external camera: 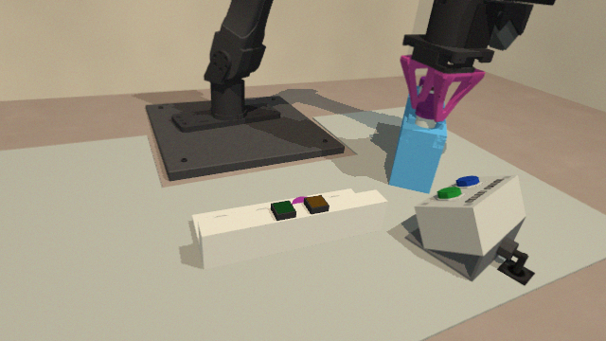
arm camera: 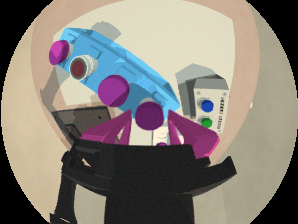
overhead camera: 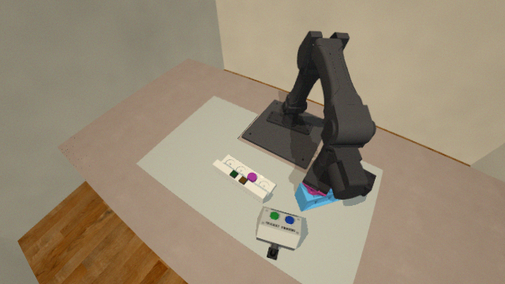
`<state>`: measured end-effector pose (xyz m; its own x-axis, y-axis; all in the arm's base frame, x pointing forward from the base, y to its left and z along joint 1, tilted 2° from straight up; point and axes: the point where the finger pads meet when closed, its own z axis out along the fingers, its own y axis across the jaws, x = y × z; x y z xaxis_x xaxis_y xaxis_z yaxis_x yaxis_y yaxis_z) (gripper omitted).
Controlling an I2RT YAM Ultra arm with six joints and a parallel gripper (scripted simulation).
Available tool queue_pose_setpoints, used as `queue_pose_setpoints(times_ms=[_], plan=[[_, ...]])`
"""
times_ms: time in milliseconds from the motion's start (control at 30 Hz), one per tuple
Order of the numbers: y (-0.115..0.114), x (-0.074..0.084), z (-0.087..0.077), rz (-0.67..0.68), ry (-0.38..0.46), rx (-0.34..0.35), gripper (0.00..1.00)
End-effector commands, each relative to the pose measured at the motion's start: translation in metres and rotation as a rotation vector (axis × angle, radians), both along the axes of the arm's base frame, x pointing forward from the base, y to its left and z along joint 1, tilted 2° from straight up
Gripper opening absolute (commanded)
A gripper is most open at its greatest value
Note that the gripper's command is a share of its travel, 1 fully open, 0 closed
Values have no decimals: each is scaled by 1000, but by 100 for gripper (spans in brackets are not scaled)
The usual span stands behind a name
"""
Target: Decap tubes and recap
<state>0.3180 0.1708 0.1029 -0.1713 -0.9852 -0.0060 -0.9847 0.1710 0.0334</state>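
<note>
My tool (external camera: 428, 114) half spread round cap (arm camera: 150, 115) on blue station (external camera: 417, 156), not pinching; other cap (overhead camera: 252, 176) in tray (overhead camera: 260, 191).

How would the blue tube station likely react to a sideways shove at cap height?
The blue station looks like a stiff block, so it probably won't flex. It stands tall on a narrow footprint, with the gripper at its top, so a shove across it might tip or slide it; lengthwise it seems steadier.
</note>
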Motion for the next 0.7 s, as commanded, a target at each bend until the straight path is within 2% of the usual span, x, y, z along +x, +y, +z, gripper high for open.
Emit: queue_pose_setpoints(times_ms=[0,33,133,233,267,300,333,367,400,533,567,600,667], plan=[[0,1,4,-259,-6,-1,49],[0,1,4,-326,-5,-3,49],[0,1,4,-342,-5,-3,49],[0,1,4,-578,-1,-10,49],[0,1,4,-592,-1,-10,49],[0,1,4,-675,0,-13,49],[0,1,4,-675,0,-13,49],[0,1,4,-759,1,-15,49],[0,1,4,-759,1,-15,49],[0,1,4,-1008,5,-22,49],[0,1,4,-1008,5,-22,49],[0,1,4,-1092,7,-24,49],[0,1,4,-1092,7,-24,49]])
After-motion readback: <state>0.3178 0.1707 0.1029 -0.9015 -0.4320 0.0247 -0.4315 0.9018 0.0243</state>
